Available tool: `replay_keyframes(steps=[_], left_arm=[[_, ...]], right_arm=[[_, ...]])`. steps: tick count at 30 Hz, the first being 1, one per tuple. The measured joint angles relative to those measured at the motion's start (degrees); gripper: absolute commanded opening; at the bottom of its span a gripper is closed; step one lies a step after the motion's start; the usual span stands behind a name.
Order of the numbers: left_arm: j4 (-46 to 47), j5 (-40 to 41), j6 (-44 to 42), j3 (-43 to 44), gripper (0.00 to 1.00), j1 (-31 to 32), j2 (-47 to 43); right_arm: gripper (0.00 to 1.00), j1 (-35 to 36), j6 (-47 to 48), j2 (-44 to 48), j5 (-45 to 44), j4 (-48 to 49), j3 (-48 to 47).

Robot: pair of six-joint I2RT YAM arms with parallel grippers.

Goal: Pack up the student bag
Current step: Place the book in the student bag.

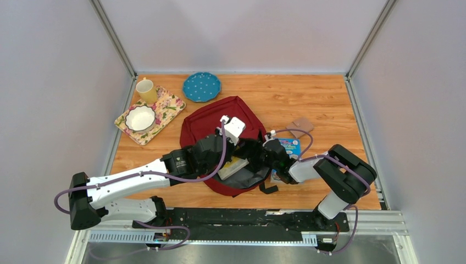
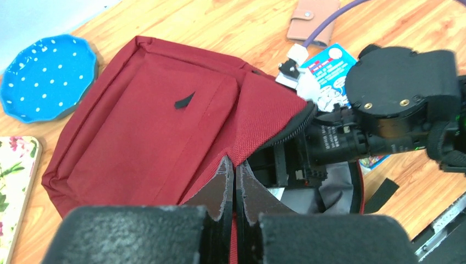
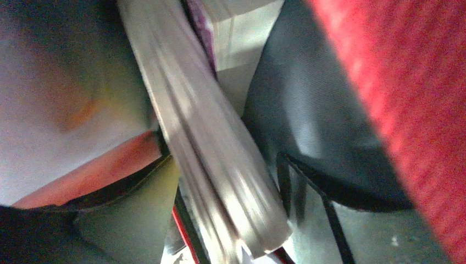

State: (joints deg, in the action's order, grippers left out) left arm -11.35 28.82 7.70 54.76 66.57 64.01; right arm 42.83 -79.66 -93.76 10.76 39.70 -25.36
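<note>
While the left gripper (image 2: 232,184) pinches the large dark red fabric backpack's (image 2: 148,121) opening edge, the right gripper (image 1: 253,154) sits inside; it is mostly open.

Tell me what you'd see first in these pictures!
The big dark red student bag in the middle of the wooden table grabs the eye first. The left gripper pinches its open edge while the right arm reaches inside, where a thick book lies. At the table's far edge sits a bright blue dotted plate.
</note>
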Motion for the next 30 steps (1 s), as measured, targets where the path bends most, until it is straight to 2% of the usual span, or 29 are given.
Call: replay_keyframes(steps=[7, 9, 10, 11, 12, 13, 14, 15, 24, 30], left_arm=[[0.0, 0.2, 0.6, -1.2, 0.00, 0.0, 0.0], [0.0, 0.2, 0.8, -1.2, 0.00, 0.0, 0.0], [0.0, 0.2, 0.9, -1.3, 0.00, 0.0, 0.0], [0.0, 0.2, 1.0, -1.3, 0.00, 0.0, 0.0], [0.0, 0.2, 1.0, -1.3, 0.00, 0.0, 0.0], [0.0, 0.2, 1.0, -1.3, 0.00, 0.0, 0.0], [0.0, 0.2, 1.0, -1.3, 0.00, 0.0, 0.0], [0.0, 0.2, 1.1, -1.3, 0.00, 0.0, 0.0], [0.0, 0.1, 1.7, -1.8, 0.00, 0.0, 0.0], [0.0, 0.1, 2.3, -1.8, 0.00, 0.0, -0.2]], right_arm=[[0.73, 0.0, 2.8, 6.3, 0.9, -4.0, 2.5], [0.66, 0.0, 3.5, 7.7, 1.0, -5.6, 2.8], [0.61, 0.0, 3.9, 8.2, 1.2, -6.4, 2.9], [0.51, 0.0, 4.2, 8.6, 1.3, -7.0, 2.9], [0.31, 0.0, 4.5, 8.8, 1.4, -7.4, 2.9], [0.25, 0.0, 5.0, 9.0, 1.4, -7.9, 2.9], [0.10, 0.1, 5.2, 9.1, 1.6, -8.2, 2.9], [0.02, 0.1, 5.5, 9.3, 1.8, -8.4, 2.9], [0.00, 0.1, 6.4, 9.6, 2.3, -7.2, 1.7], [0.00, -1.0, 7.0, 11.0, -0.7, -8.0, 0.3]])
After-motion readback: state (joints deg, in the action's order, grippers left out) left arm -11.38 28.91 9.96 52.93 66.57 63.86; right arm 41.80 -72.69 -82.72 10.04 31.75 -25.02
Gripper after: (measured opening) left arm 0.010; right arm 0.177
